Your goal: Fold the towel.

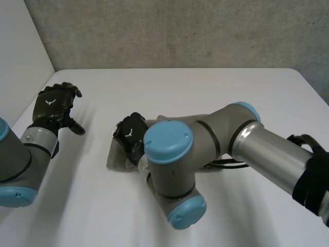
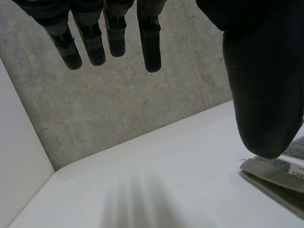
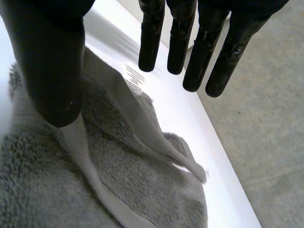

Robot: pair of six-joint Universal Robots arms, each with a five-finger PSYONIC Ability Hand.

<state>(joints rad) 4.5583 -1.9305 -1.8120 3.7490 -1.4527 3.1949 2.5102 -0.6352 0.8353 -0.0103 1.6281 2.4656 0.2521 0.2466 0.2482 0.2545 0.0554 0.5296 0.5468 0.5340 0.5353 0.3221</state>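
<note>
Both hands were released, fingers straight; right hand (image 1: pixel 131 135) was directly over the grey towel (image 3: pixel 118 180), left hand (image 1: pixel 54 105) well apart from it.

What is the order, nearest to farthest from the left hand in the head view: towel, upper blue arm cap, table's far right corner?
From the left hand:
1. towel, to its right, mid-table
2. upper blue arm cap, just past the towel
3. table's far right corner, opposite side
</note>
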